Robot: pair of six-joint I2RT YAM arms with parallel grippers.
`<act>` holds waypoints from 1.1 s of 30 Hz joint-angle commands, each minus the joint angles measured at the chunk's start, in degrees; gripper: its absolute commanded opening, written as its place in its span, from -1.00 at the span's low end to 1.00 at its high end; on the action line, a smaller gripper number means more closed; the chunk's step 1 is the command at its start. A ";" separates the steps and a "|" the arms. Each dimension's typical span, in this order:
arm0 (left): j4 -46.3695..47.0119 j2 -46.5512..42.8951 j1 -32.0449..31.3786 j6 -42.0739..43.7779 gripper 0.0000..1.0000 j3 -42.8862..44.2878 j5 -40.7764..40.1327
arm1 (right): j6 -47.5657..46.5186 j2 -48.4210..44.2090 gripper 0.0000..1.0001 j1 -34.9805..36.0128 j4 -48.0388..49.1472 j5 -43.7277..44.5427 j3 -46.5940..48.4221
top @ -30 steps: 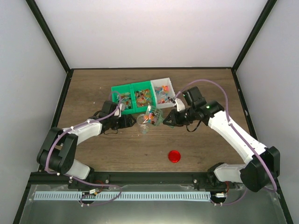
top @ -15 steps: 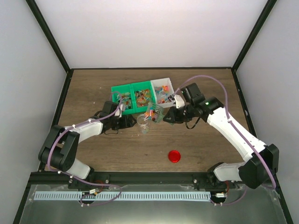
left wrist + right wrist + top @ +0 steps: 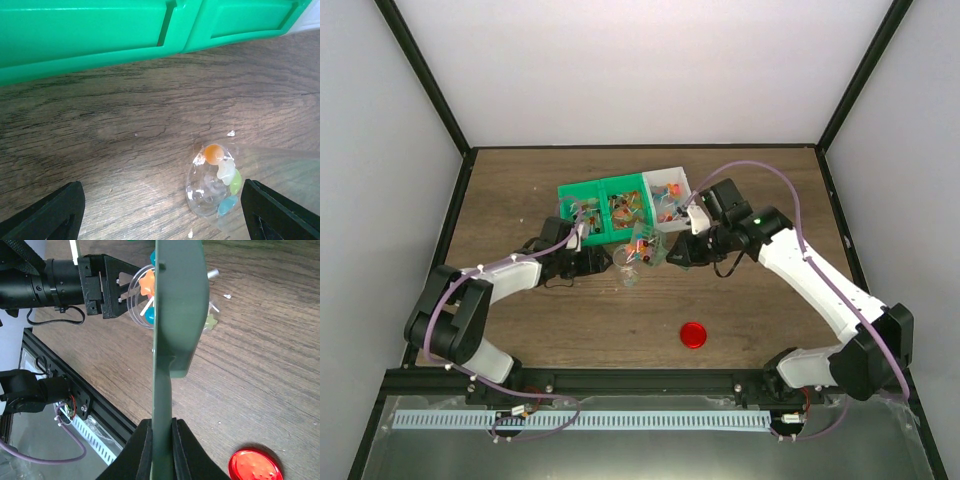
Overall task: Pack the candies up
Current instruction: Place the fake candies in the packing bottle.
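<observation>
Hard to make out, left: in the left wrist view only the two dark fingertips [image 3: 55,212] show, cut off at the bottom corners.
Hard to make out, middle: the clear jar [image 3: 214,181] has walls that almost vanish against the wood. Whether it touches the right-hand fingertip cannot be told.
Hard to make out, right: in the right wrist view the green scoop [image 3: 180,300] is seen edge-on and covers much of the jar. The frame's bottom edge clips the red lid [image 3: 693,334] in that view.
Left gripper [image 3: 162,200]: jaws spread wide, low over the table [image 3: 520,180]. The jar sits between them, nearer the right-hand fingertip.
Jar contents: a few candies [image 3: 213,154], one each of orange, white, lime and blue, clustered together.
Green tray [image 3: 90,35]: just behind the jar, at least two compartments. From above, the right one holds a heap of mostly orange and gold-brown candies, the left a mix of pale green, black and red ones, too small to tell apart.
Scoop contents: a small pile of mixed candies, held above the table just right of the jar.
White bin [image 3: 665,177]: touching the tray's right end, with more candies inside.
Right gripper [image 3: 161,427]: fingers pinch the scoop's thin handle from both sides.
Red lid: flat on the table, alone, well apart from the containers, nearer the arm bases.
</observation>
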 commanded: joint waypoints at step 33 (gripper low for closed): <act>3.55 1.26 0.19 -1.19 0.75 -0.31 0.35 | -1.90 1.23 -0.99 3.01 -5.91 6.48 7.79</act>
